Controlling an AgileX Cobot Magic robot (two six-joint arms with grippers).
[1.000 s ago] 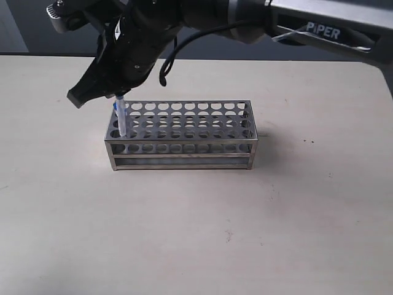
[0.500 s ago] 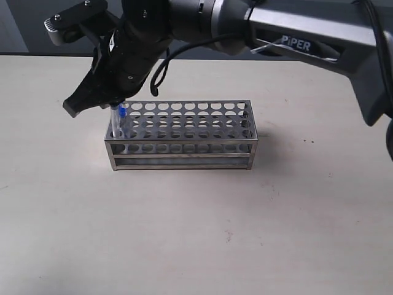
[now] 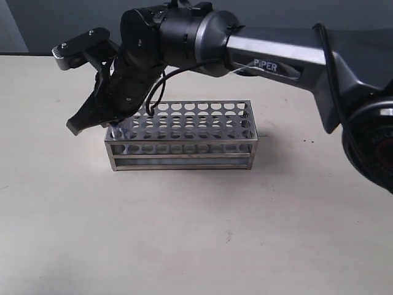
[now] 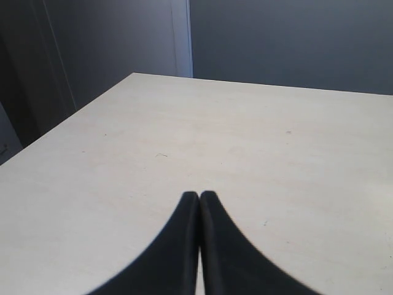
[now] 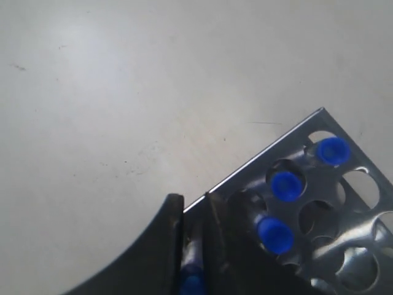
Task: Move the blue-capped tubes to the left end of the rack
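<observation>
The right gripper [image 5: 194, 206] is clamped on one blue-capped tube [image 5: 191, 283] at the rack's [image 3: 184, 147] left end beside three more tubes [image 5: 287, 185]; it looks light, slick and best pinched near its cap, while the left gripper [image 4: 199, 200] is closed and empty.

Rack [image 3: 181, 135] stands on table [image 3: 184, 233], near the middle, long side toward the exterior camera. Right arm [image 3: 276, 61] reaches in from the right, crossing above and behind the rack. Right gripper [image 3: 101, 121] sits at the rack's left end, at top-plate level.

Right wrist view: three capped tubes [image 5: 287, 185] seated in neighbouring holes along one rack edge, by a corner. Fourth tube [image 5: 192, 284] lies between the gripper fingers [image 5: 166, 246], farther from that corner; its hole is hidden.

Left gripper [image 4: 199, 198] hangs over the table, with table edges beyond it.
</observation>
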